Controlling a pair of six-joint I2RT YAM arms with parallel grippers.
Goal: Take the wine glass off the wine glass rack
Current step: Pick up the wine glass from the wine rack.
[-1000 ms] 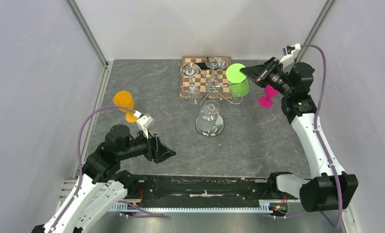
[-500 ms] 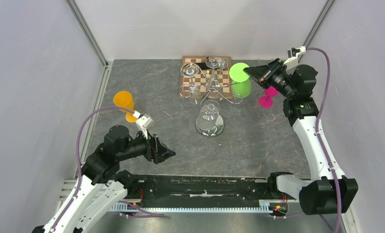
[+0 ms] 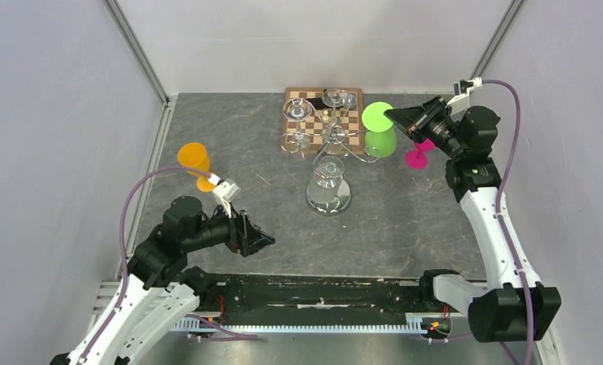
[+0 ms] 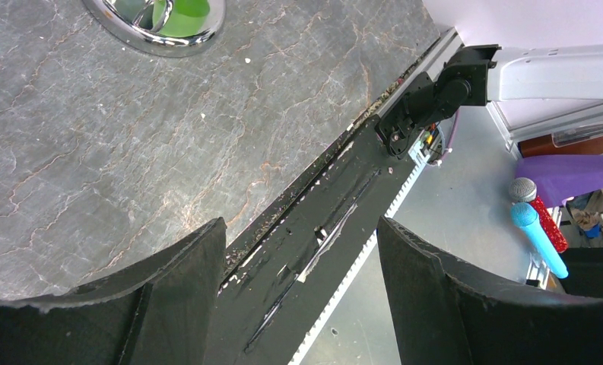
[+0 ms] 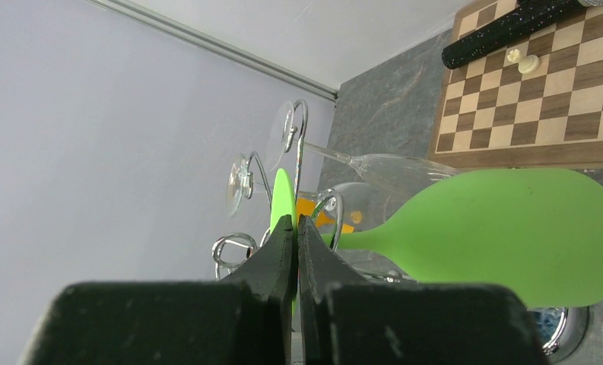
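A green wine glass (image 3: 379, 141) hangs at the right side of the silver wine glass rack (image 3: 330, 138). My right gripper (image 3: 394, 116) is shut on the thin edge of its round foot (image 3: 376, 115). In the right wrist view my right gripper (image 5: 296, 225) pinches the foot (image 5: 283, 196) edge-on. The green bowl (image 5: 511, 236) stretches right, and the stem passes close by a curled hook (image 5: 330, 204) of the rack. Clear glasses (image 5: 389, 169) hang on other hooks. My left gripper (image 3: 268, 242) is open at the front left, holding nothing; the left wrist view shows my left gripper (image 4: 302, 228) over the table's front edge.
A wooden chessboard (image 3: 307, 99) lies behind the rack. An orange glass (image 3: 195, 160) stands at the left and a pink glass (image 3: 417, 157) under my right arm. The rack's mirrored base (image 3: 328, 198) sits mid-table; the base (image 4: 157, 26) shows at the left wrist view's top.
My right gripper has drawn the green glass to the right, away from the rack's centre, and the glass has tipped more upright. The left arm has not moved.
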